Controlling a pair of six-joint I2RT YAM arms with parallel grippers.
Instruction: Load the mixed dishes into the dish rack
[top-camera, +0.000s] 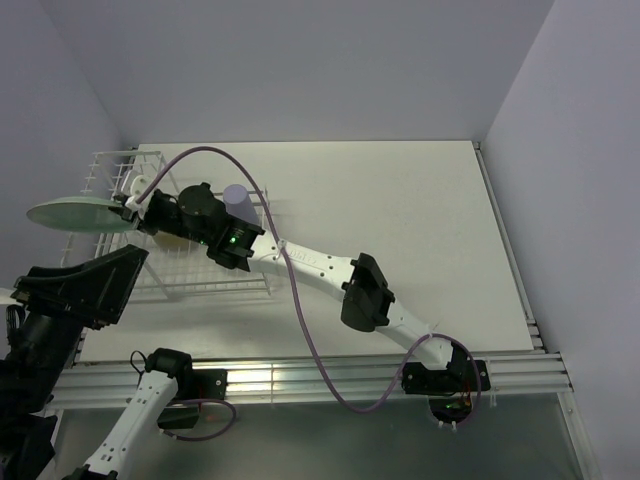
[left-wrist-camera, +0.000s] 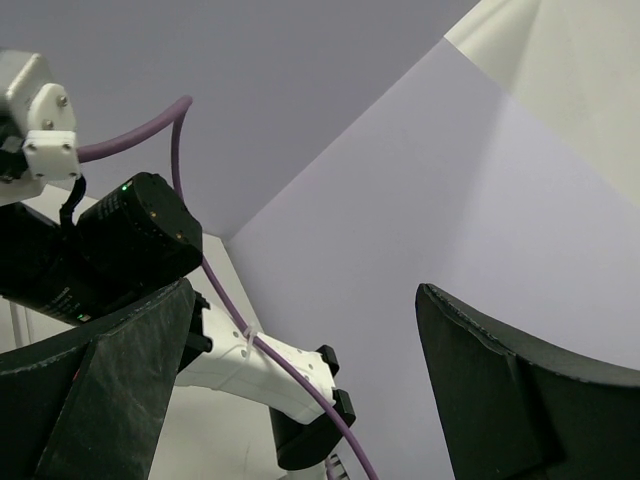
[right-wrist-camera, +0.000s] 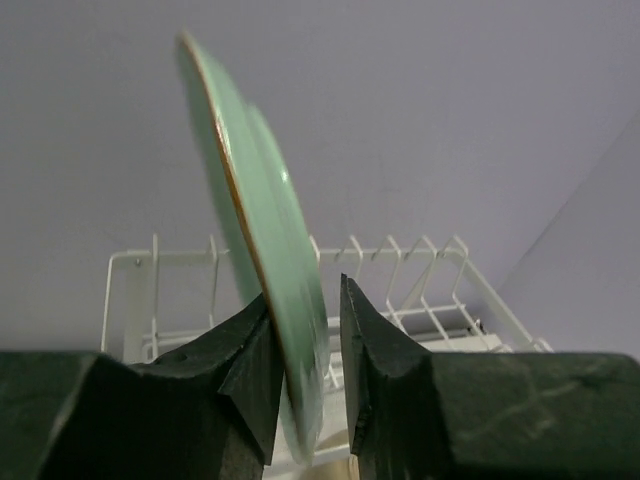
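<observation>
My right gripper (top-camera: 128, 206) is shut on the rim of the pale green plate (top-camera: 75, 213) and holds it in the air over the left end of the white wire dish rack (top-camera: 110, 165). In the right wrist view the plate (right-wrist-camera: 258, 215) stands on edge between my fingers (right-wrist-camera: 250, 350), with the rack's tines (right-wrist-camera: 400, 260) behind it. A lavender cup (top-camera: 238, 203) stands in the rack's right part. A beige dish shows partly under my right wrist (top-camera: 172, 238). My left gripper (top-camera: 88, 283) is wide open and empty, raised in front of the rack (left-wrist-camera: 300, 400). The other dishes are hidden.
The right arm (top-camera: 330, 275) stretches across the table from its base at the near right to the rack, trailing a purple cable (top-camera: 300, 310). An aluminium rail (top-camera: 300, 375) runs along the near edge. Walls close in the back and both sides.
</observation>
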